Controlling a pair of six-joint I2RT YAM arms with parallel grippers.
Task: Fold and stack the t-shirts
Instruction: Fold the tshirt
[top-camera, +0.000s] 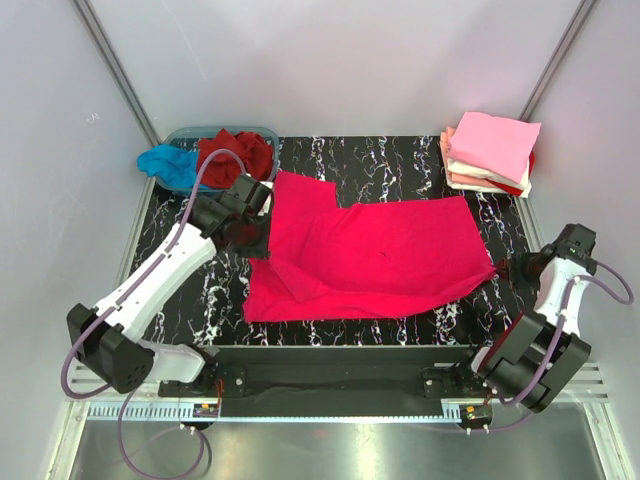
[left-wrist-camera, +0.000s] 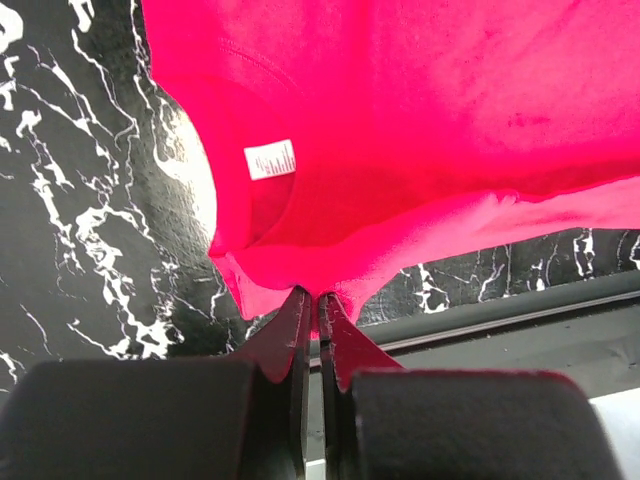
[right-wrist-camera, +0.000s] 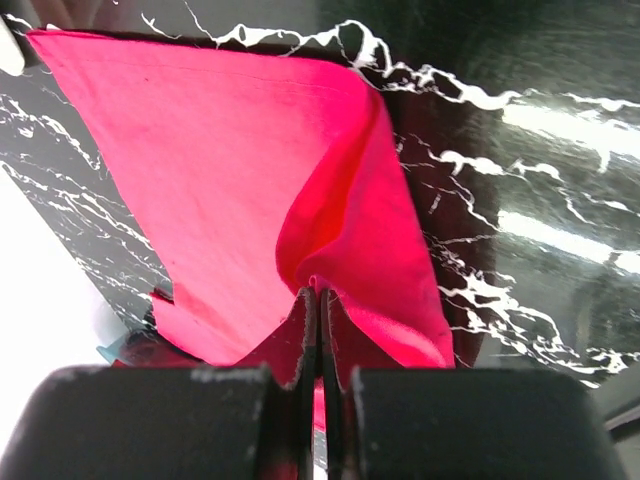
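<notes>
Top view: bright pinkish-red t-shirt lies spread mid-surface, its 6 o'clock side folded over itself. My left gripper sits at the shirt's 10 o'clock corner and my right gripper at its 3 o'clock corner. The folded stack is at 1 o'clock (pale pink on top). The tub at 11 o'clock holds a dark red tee, with a turquoise tee spilling over its rim.

Left wrist: my gripper is pressed together, pinching the shirt's edge by the collar. A white label shows.

Right wrist: my gripper is clamped on a raised fold of the same shirt.
</notes>
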